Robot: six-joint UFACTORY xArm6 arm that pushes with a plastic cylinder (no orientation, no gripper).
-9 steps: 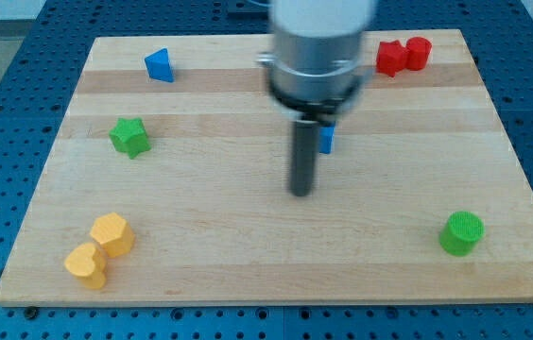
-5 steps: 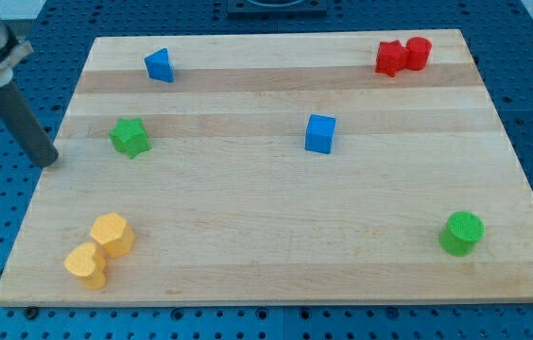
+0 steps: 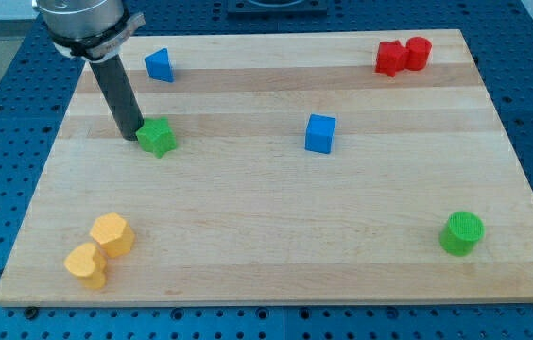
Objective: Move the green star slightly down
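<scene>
The green star (image 3: pixel 157 138) lies on the wooden board (image 3: pixel 276 236) at the view's upper left. My tip (image 3: pixel 131 135) stands right at the star's left edge, touching or nearly touching it. The dark rod rises up and to the left from there to the arm's grey body at the view's top left.
A blue triangular block (image 3: pixel 159 65) lies above the star. A blue cube (image 3: pixel 320 133) sits near the middle. Two red blocks (image 3: pixel 403 55) sit at the top right. A green cylinder (image 3: pixel 461 232) is at the lower right. Two yellow blocks (image 3: pixel 99 248) lie at the lower left.
My tip swung from mid-board to the board's left edge, then came in against the green star. The star has shifted a little to the right.
</scene>
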